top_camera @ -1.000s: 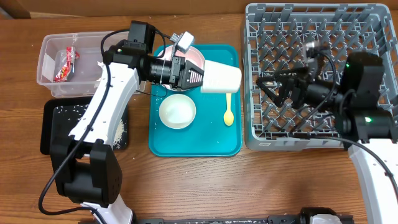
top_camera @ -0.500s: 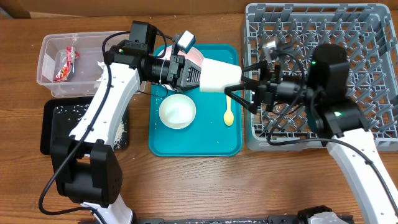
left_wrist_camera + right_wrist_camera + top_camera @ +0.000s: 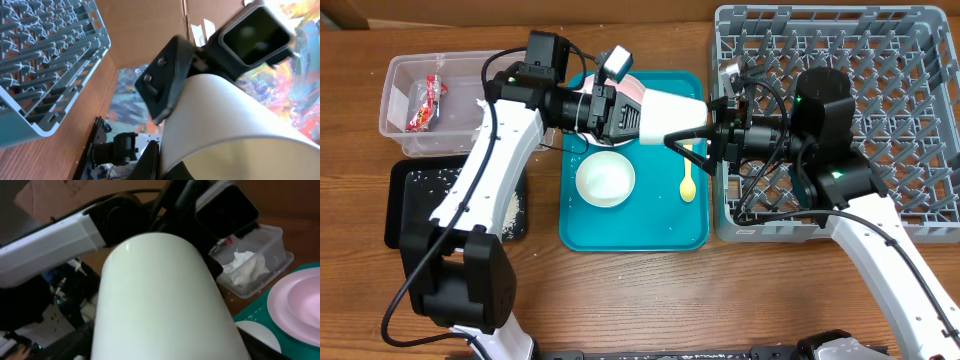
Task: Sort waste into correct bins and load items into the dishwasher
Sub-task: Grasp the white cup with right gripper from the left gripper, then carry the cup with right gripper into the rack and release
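The cup (image 3: 675,120) looks smooth, the rack (image 3: 840,12) matt grey plastic, the tub (image 3: 410,58) clear plastic, the table (image 3: 620,300) wood-grained.

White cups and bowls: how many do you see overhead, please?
2: a white cup in the left end effector; a round white bowl on the teal plastic tray. Others may be hidden.

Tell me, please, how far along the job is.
Done: red shiny snack wrapper and crumpled white tissue in the clear plastic tub, white rice on the flat black tray. In hand: left jaws hold the small white cup, right jaws open around it. Left: white bowl, pale yellow plastic spoon, round pinkish plate on the teal tray; the grey plastic rack shows no dishes.
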